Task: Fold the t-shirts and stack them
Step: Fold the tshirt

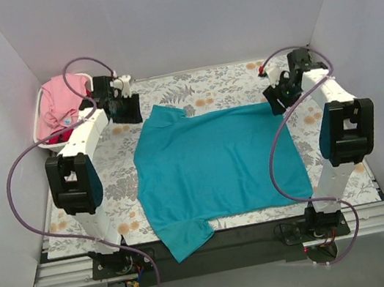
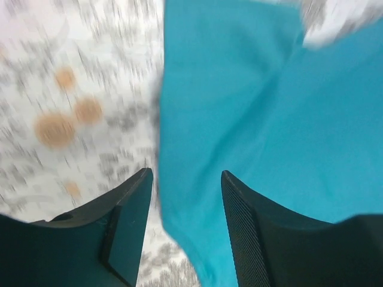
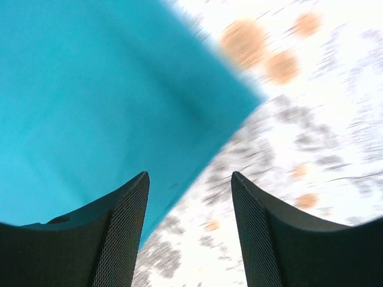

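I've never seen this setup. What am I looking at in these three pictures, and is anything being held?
Two robot arms are bolted at the near edge of a flowered table. One picture looks down on both from above. The other two come from a camera on each wrist, looking past the fingers. A teal t-shirt lies spread flat, and a white basket at the far left holds pink cloth. The left gripper and right gripper hover open above the shirt's far edge, holding nothing.

Teal t-shirt (image 1: 218, 165) spread flat on the floral tablecloth (image 1: 218, 83); pink t-shirt (image 1: 59, 100) bunched in the far-left basket (image 1: 40, 96)
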You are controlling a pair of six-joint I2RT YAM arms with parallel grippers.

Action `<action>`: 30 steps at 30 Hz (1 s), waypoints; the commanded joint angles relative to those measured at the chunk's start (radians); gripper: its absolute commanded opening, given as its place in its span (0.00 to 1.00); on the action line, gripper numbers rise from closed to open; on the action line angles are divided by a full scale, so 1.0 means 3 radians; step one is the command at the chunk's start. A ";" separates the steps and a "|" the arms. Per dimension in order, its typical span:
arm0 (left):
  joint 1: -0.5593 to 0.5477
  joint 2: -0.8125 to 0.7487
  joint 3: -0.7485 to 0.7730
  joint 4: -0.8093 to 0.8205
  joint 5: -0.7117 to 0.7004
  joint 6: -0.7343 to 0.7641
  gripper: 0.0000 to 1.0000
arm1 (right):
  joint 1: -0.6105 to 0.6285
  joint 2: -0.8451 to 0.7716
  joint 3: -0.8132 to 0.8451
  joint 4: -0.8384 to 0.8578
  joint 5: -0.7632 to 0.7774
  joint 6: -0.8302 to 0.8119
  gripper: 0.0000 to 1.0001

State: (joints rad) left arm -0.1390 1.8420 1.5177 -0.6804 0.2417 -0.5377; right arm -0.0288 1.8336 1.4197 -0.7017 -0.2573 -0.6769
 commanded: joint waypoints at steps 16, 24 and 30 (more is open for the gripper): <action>0.0003 0.1417 0.1322 0.0575 0.0018 -0.0519 0.54 | -0.0144 0.1322 0.1536 -0.0044 -0.0037 0.0380 0.64; 0.0003 0.1561 0.1333 0.0698 -0.0008 -0.0565 0.52 | -0.0144 0.1563 0.1884 0.0120 0.0040 0.0574 0.59; 0.0003 0.1643 0.1450 0.0693 0.0002 -0.0550 0.50 | -0.0139 0.1584 0.1824 0.0156 0.0065 0.0513 0.52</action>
State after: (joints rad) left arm -0.1394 2.3363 1.9125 -0.4877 0.2462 -0.6979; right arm -0.0700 2.3104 1.9488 -0.6754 -0.2371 -0.5224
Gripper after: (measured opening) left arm 0.505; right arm 0.520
